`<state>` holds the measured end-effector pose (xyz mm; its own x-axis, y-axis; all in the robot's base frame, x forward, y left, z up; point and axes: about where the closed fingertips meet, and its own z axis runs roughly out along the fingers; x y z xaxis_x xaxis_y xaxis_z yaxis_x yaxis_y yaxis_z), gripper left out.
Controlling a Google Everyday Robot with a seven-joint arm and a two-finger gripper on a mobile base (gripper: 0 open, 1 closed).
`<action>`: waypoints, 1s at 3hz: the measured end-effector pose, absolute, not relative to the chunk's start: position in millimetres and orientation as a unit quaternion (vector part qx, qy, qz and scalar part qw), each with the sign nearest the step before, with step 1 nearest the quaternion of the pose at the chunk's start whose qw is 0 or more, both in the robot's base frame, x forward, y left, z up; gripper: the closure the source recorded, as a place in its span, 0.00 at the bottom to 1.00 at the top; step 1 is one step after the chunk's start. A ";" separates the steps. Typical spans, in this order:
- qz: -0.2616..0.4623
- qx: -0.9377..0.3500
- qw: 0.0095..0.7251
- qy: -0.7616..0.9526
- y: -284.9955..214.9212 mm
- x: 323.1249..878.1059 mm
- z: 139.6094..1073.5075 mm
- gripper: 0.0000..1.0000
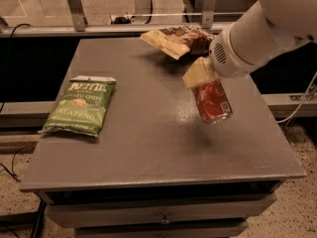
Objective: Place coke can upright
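The coke can (pixel 213 102) is a small red can with a white barcode patch. It hangs in the air above the right half of the grey table (pixel 148 148), tilted, with its lower end toward me. My gripper (pixel 200 78) is at the can's upper end and holds it; a cream-coloured finger (pixel 197 72) lies across the can's top. The white arm (pixel 257 33) reaches in from the upper right.
A green jalapeño chip bag (pixel 81 105) lies flat on the left side of the table. A brown and tan chip bag (pixel 176 39) lies at the back edge, just behind the gripper. A drawer front runs under the table's near edge.
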<state>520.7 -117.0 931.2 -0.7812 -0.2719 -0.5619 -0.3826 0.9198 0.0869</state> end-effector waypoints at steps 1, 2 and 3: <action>0.166 -0.200 0.348 0.901 -111.7 548.3 955.9 1.00; 0.236 -0.215 0.392 0.863 -106.3 560.4 964.4 1.00; 0.300 -0.239 0.429 0.817 -103.4 558.8 963.8 1.00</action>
<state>558.8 -103.4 963.8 -0.5169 -0.1336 -0.8455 -0.6493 0.7048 0.2856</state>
